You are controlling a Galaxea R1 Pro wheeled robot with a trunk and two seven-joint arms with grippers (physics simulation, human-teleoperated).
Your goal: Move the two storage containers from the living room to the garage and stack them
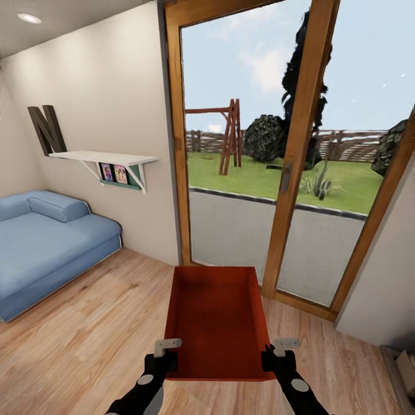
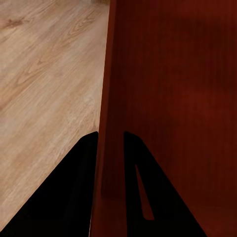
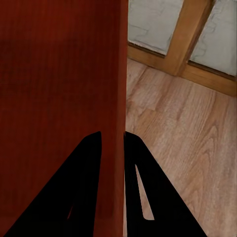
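Orange-red storage container (image 1: 218, 320) is held above the wood plank floor (image 1: 86, 346). Left gripper (image 1: 163, 358) pinches its left wall, jaws nearly closed; right gripper (image 1: 278, 355) likewise pinches the right wall. Long axis points toward the glass doors (image 1: 276, 173).

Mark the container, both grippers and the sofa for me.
storage container (image 1: 218, 323), head view, inside floor of the box.
left gripper (image 2: 109, 163), left wrist view, on the container wall between its fingertips.
right gripper (image 3: 113, 158), right wrist view, on the wall between its fingertips.
blue sofa (image 1: 40, 242), head view, seat cushion.
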